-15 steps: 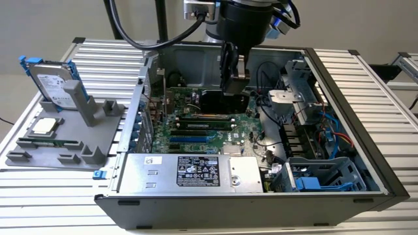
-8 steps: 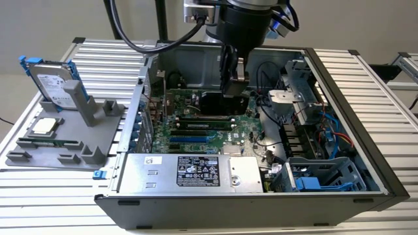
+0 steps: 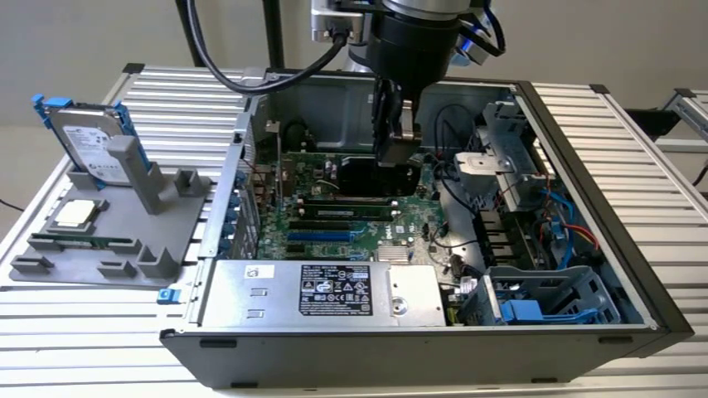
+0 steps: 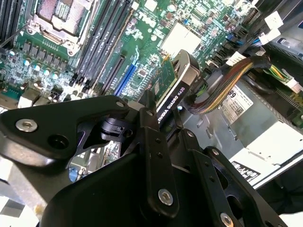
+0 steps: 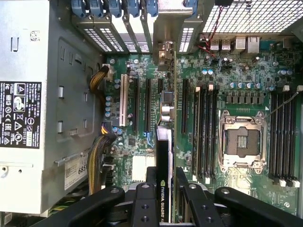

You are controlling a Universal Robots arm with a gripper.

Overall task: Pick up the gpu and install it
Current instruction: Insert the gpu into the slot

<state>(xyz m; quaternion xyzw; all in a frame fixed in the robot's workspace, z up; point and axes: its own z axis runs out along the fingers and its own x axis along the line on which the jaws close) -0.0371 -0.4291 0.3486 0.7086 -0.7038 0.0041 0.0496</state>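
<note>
Reaching straight down from above into the open case (image 3: 619,274), wrist vertical, gripper (image 3: 395,153) over the motherboard (image 3: 354,217). Clamped on the gpu (image 3: 400,133), fingers (image 5: 189,198) pressing both flat faces, card held on edge. In the first wrist view, gpu (image 5: 164,156) running lengthwise between the fingers, black edge up, lined up over the slots (image 5: 147,104) and pointing at the rear brackets (image 5: 137,19) — well above the slots, with a clear gap. In the second wrist view, green face and black shroud of the gpu (image 4: 173,87) sticking out past the gripper (image 4: 158,127), cable bundle (image 4: 222,85) just beside it.

Lower edge of the card in plain view below the gripper in the exterior view; its near end cut off by the finger mounts in both wrist views. Upper arm cropped at the frame top. On the exterior view's left, grey tray (image 3: 99,249) right beside the case, hard drive (image 3: 94,141) standing in it — memory stick (image 3: 72,242) low in a slot, hard to make out.
</note>
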